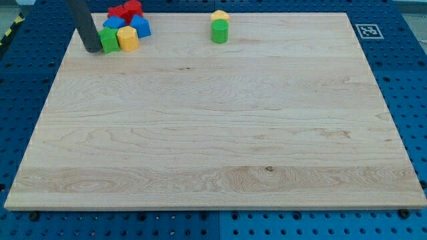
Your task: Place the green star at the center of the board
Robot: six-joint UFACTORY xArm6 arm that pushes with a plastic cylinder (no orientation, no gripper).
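Blocks counted: eight small coloured blocks are seen, six in a cluster at the view's top left and two in a pair at top centre.
Greens: two; a green block, its star shape hard to confirm, at the cluster's left, and a green cylinder-like block in the pair.
Yellows: two; a yellow block just right of the cluster's green one, and a yellow block touching the pair's green one from above.
Blues: two; a blue block and a second blue block, partly covered.
Reds: two; a red block and a second red block just right of it.
Tip: my tip is set against the left side of the cluster's green block.
Pincer: none is shown; the dark rod is cut off by the top edge.
Desk: a pale wooden board on a blue perforated desk; a printed marker is seen at top right.
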